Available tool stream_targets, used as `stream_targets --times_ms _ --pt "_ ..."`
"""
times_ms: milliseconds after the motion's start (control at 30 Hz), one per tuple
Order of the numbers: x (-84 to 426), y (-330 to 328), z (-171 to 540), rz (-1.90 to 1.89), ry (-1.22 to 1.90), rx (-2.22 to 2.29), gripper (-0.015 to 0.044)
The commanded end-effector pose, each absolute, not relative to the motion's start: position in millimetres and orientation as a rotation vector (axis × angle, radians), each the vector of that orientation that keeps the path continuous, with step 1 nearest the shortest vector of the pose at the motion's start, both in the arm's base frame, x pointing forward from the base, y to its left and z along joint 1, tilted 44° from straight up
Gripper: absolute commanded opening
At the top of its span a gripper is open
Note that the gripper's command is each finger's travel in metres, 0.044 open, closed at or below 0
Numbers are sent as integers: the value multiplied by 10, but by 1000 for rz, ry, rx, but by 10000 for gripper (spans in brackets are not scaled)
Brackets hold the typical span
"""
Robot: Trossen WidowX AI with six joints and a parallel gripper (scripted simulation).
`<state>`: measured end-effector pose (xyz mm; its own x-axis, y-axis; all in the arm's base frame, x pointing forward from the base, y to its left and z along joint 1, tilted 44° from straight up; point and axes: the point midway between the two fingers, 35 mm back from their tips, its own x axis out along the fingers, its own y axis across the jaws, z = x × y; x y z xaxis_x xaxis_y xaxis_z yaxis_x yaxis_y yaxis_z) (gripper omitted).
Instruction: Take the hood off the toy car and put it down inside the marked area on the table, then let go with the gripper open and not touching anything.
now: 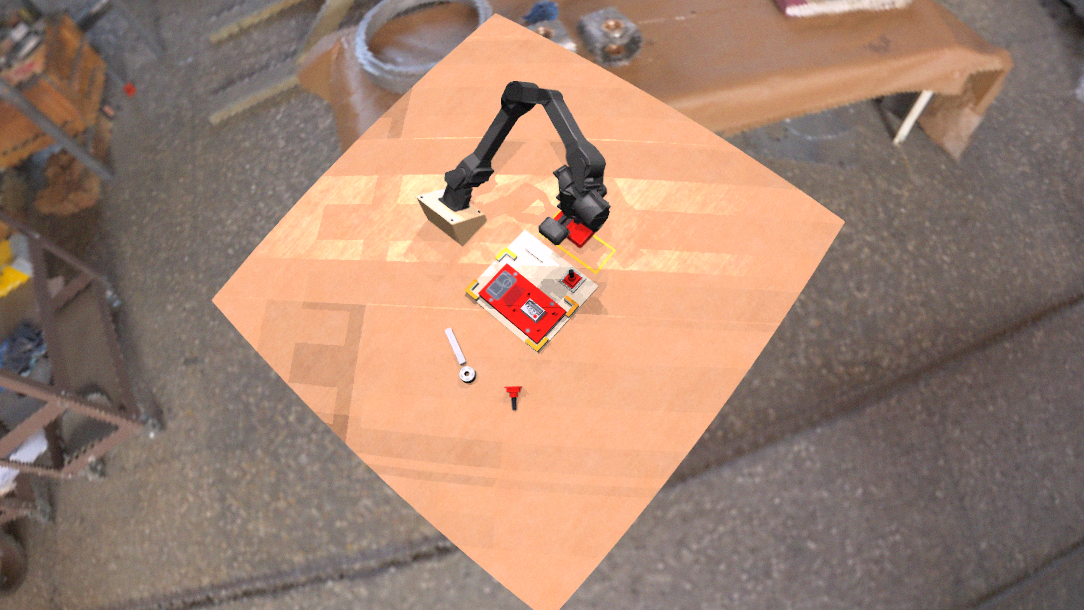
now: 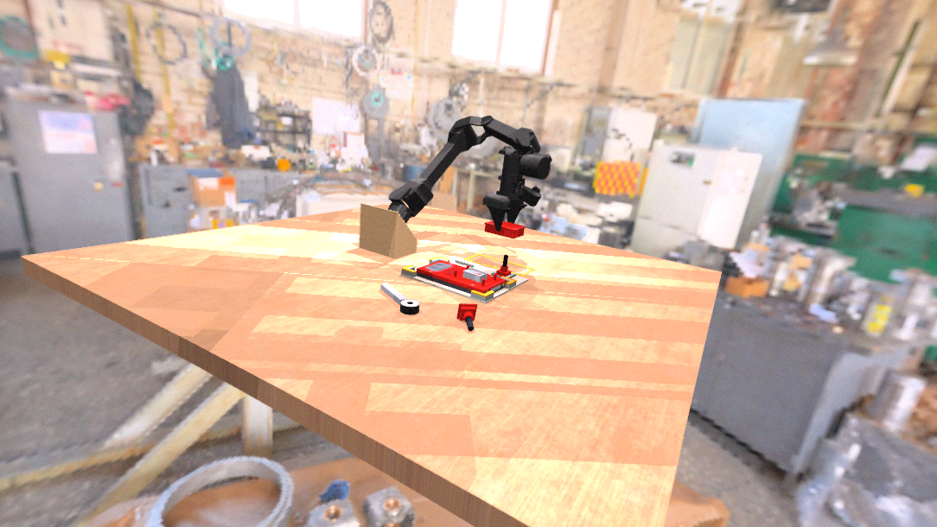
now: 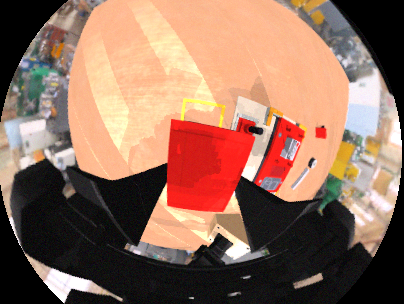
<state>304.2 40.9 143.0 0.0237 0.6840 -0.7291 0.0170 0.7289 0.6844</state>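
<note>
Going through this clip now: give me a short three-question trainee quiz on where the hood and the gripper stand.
1. True or false: the red hood is resting on the table.
2. What is the gripper doing? A) open and empty B) shut on the hood C) shut on the grey wrench
3. Fill in: in the top view the hood is over a corner of the ____ outline.

Key
1. False: it hangs above the surface, clamped from above.
2. B
3. yellow
</note>
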Motion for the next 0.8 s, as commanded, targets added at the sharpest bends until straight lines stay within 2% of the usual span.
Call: stream_targets --times_ms 0,767 --pt "2999 454 1484 568 1469 615 0" --pt "3025 586 1337 567 1469 614 0"
